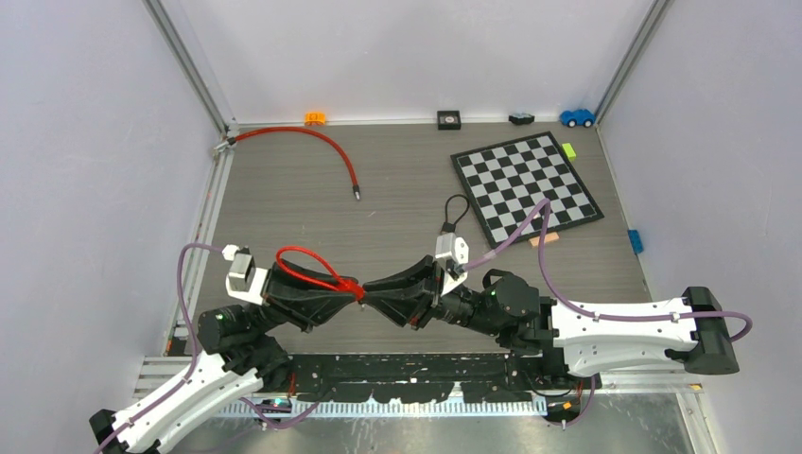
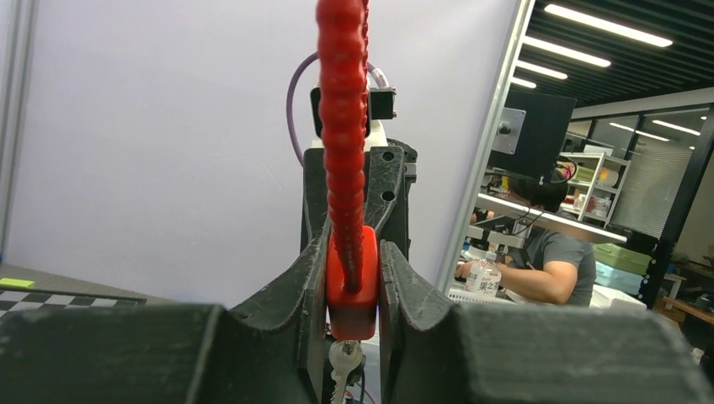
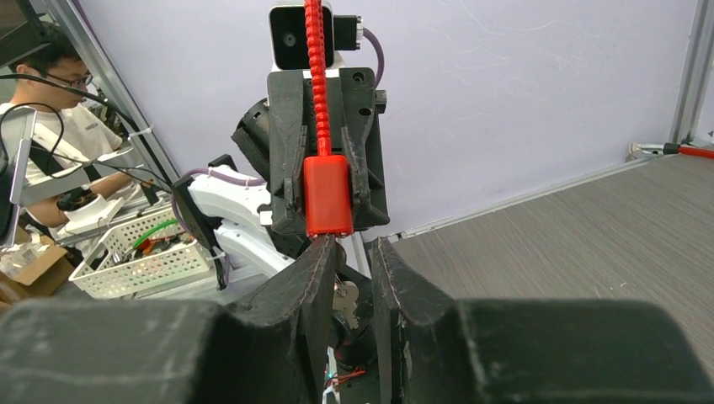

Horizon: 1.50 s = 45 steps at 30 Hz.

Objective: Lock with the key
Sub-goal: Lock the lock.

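Near edge of counter (image 1: pixel 284 203): left hand (image 1: pixel 348 293) pinches lock (image 3: pixel 327 195). Right hand (image 3: pixel 351 257) flanks key (image 2: pixel 343 358), grip unclear. A loose twist could slip off.

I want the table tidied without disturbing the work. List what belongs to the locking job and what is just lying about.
Part of the job:
- red lock, clamped in the left gripper
- key, directly under the lock
- right gripper, close to the key

Just lying about:
- chessboard
- second red cable
- blue toy car
- green block
- orange toy
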Available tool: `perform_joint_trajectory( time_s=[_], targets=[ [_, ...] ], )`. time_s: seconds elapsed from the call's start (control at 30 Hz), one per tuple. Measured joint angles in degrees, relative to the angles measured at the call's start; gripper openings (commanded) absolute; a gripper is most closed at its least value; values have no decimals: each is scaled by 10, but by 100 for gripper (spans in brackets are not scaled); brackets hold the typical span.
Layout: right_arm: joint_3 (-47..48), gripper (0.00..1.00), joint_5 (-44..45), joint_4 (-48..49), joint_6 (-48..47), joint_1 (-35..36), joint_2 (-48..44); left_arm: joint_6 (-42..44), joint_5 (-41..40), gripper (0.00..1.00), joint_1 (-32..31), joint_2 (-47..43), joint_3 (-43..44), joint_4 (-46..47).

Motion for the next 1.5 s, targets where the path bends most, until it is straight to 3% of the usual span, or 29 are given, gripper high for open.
perform_joint_trajectory(
  time_s=[0.37,0.67,0.83,1.07,1.5],
  targets=[
    [-4,20,-23,-1,3,2,-2,2,-3,0,0,-3,0,-6],
    [-14,21,-34,-9,4,1,-7,5,-10,0,0,-9,0,-16],
    [-17,24,-42,-12,5,3,-7,13,-16,0,0,-9,0,-20],
    [-18,37,-43,-12,5,4,-10,15,-17,0,0,-9,0,-25],
    [-26,43,-14,-30,-17,5,-69,15,-16,0,0,-9,0,-28]
  ],
)
